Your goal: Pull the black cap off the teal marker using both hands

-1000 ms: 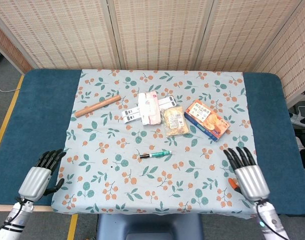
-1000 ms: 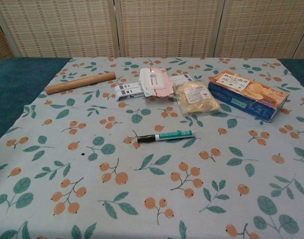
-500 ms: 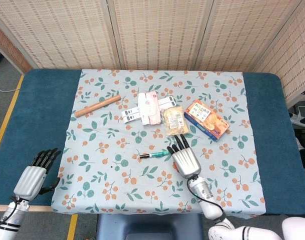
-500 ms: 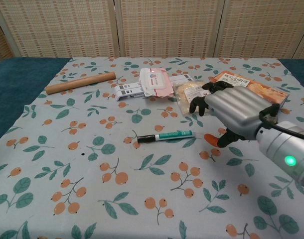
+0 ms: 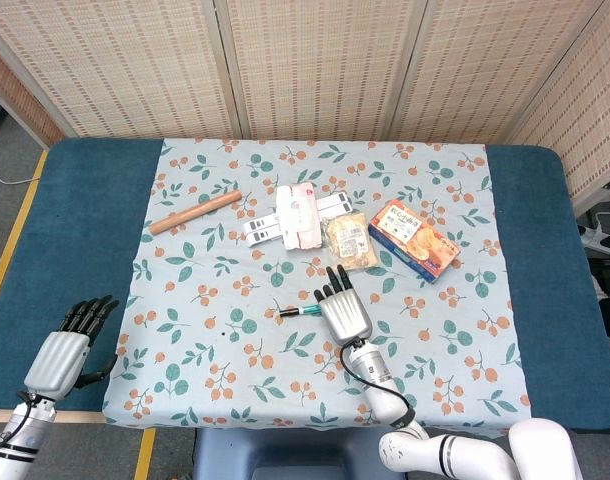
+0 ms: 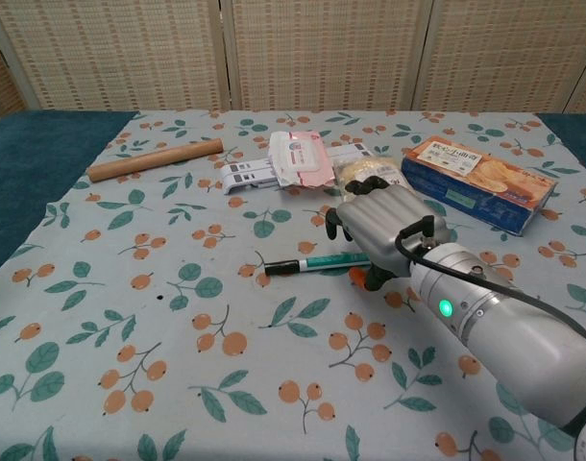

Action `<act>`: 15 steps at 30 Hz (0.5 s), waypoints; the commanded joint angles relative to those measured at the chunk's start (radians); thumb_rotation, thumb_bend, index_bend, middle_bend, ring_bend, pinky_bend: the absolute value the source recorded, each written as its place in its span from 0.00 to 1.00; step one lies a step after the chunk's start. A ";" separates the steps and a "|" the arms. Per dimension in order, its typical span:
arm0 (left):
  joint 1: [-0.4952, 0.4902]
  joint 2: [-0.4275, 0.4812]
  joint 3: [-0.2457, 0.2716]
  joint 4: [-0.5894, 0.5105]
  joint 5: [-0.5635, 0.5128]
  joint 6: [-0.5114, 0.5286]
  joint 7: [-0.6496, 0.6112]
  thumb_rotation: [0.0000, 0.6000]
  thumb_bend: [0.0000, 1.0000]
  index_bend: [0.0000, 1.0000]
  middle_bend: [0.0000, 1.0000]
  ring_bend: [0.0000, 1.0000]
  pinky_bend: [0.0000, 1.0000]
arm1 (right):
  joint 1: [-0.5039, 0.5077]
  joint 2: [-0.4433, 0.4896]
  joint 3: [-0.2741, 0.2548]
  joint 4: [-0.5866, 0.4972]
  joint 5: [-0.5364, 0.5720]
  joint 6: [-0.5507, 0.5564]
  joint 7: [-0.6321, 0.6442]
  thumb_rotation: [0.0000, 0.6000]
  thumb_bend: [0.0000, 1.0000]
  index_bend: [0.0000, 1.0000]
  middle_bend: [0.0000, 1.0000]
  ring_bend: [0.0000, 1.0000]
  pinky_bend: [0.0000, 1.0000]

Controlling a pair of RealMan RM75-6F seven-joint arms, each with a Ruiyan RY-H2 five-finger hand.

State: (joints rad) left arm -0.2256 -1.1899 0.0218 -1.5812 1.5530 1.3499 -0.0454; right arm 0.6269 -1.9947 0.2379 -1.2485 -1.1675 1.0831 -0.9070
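The teal marker (image 6: 322, 260) lies flat on the floral cloth near the table's middle, its black cap (image 6: 279, 266) pointing left. In the head view the cap (image 5: 286, 313) and a short piece of teal body show to the left of my right hand (image 5: 343, 310). That right hand (image 6: 381, 225) is over the marker's right end, palm down, fingers apart, and nothing shows in its grip; the orange thumb tip sits just beside the barrel. My left hand (image 5: 65, 350) hovers over the near left edge of the blue cover, fingers spread and empty, outside the chest view.
Behind the marker lie a wipes pack (image 6: 300, 157), a white strip (image 6: 247, 174), a snack bag (image 5: 348, 242) and an orange box (image 6: 476, 181). A wooden stick (image 6: 154, 159) lies at the far left. The floral cloth (image 5: 215, 360) covers the table's middle.
My right hand has swept left from the near right side and now covers the marker's teal end. The left hand has moved slightly left. The marker has not moved.
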 commanded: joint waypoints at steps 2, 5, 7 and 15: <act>-0.001 -0.001 -0.001 -0.001 -0.002 -0.003 0.002 1.00 0.38 0.00 0.00 0.00 0.06 | 0.008 -0.016 -0.009 0.028 0.005 0.009 0.002 1.00 0.27 0.34 0.36 0.00 0.00; -0.002 -0.003 -0.003 -0.002 -0.003 -0.004 0.004 1.00 0.37 0.00 0.00 0.00 0.06 | 0.014 -0.026 -0.016 0.046 -0.005 0.020 0.012 1.00 0.27 0.36 0.36 0.00 0.00; -0.003 -0.004 -0.004 -0.002 -0.006 -0.008 0.007 1.00 0.38 0.00 0.00 0.00 0.06 | 0.017 -0.034 -0.018 0.062 -0.011 0.030 0.021 1.00 0.27 0.38 0.38 0.01 0.00; -0.004 -0.005 -0.008 0.000 -0.014 -0.014 0.009 1.00 0.38 0.00 0.00 0.00 0.06 | 0.031 -0.065 -0.020 0.111 -0.004 0.032 0.027 1.00 0.27 0.40 0.39 0.02 0.00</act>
State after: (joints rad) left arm -0.2295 -1.1948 0.0136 -1.5817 1.5391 1.3361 -0.0362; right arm 0.6555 -2.0569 0.2189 -1.1406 -1.1724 1.1156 -0.8791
